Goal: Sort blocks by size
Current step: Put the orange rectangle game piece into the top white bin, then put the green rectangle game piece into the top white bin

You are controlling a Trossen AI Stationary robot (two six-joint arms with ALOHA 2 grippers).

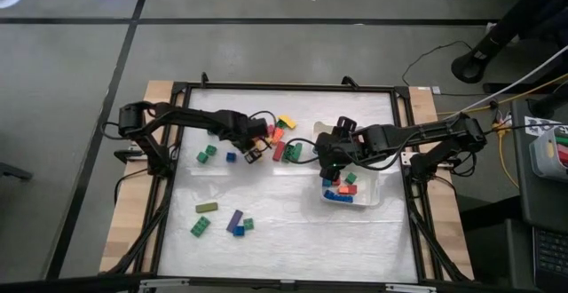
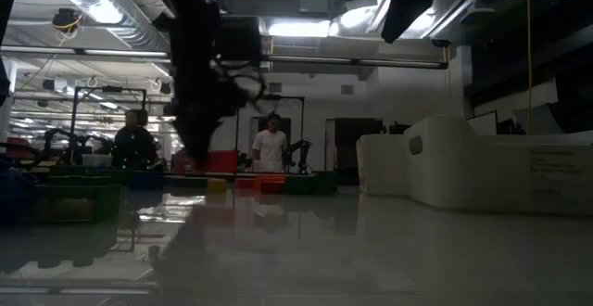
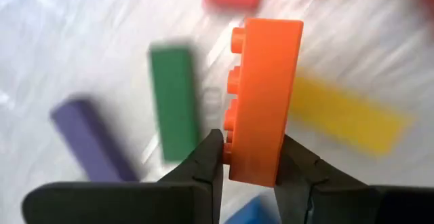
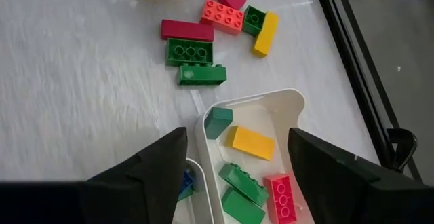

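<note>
Table (image 1: 293,240) w/ white mat, black frame. No readable writing; label on white bin in low view too dim to read.

2 arms. Left gripper (image 3: 249,157) near table centre, clenched on 1 orange bar (image 3: 263,98), held upright, studs sideways, above mat. Right gripper (image 4: 234,156) spread wide, empty, above tray (image 4: 288,102).

Tray sits right of centre; right wrist view shows 5 blocks in it: 2 green, 1 yellow, 1 teal, 1 pink-red.

Loose blocks (image 1: 288,151) on mat: cluster mid-table, red, green, yellow, salmon; approx. 5 at lower left incl. purple bar (image 1: 234,220), green (image 1: 201,226).

2 persons (image 2: 271,146) far behind, low view.
</note>
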